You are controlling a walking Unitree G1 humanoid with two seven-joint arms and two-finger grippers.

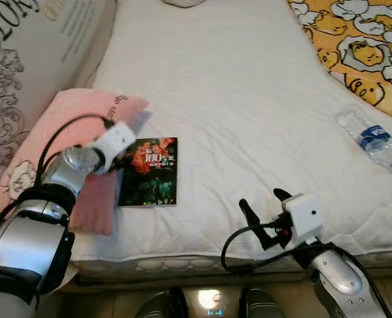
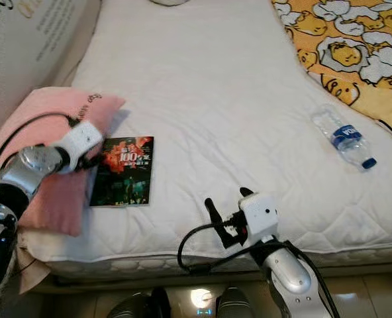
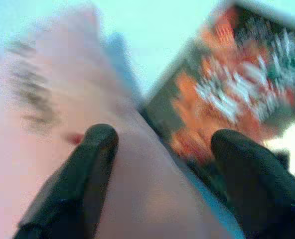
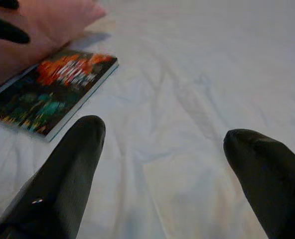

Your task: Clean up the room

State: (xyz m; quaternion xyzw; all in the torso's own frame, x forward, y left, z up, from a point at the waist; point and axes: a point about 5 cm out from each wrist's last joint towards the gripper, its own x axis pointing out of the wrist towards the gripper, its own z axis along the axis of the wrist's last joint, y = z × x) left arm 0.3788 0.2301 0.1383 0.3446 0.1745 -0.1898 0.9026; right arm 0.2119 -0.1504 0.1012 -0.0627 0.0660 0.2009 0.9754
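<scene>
Dark cover: book (image 1: 148, 171) flat on the white bed (image 1: 236, 99), lower left of the frame, long axis running up the picture, its left edge against the pink pillow (image 1: 63, 142).
Nearer arm: left gripper (image 3: 160, 144), spread wide over the pillow-book seam.
Right gripper (image 1: 265, 211): wide, empty, lower centre.
Bottle (image 1: 371, 140): far right.

White quilted bed (image 1: 236, 93). On it, dark book (image 1: 149, 171) near the front edge; pink pillow (image 1: 83, 119) touching the book's left side; plastic water bottle (image 1: 371, 139) well right of the book; yellow patterned blanket (image 1: 361, 40) beyond the bottle.
</scene>
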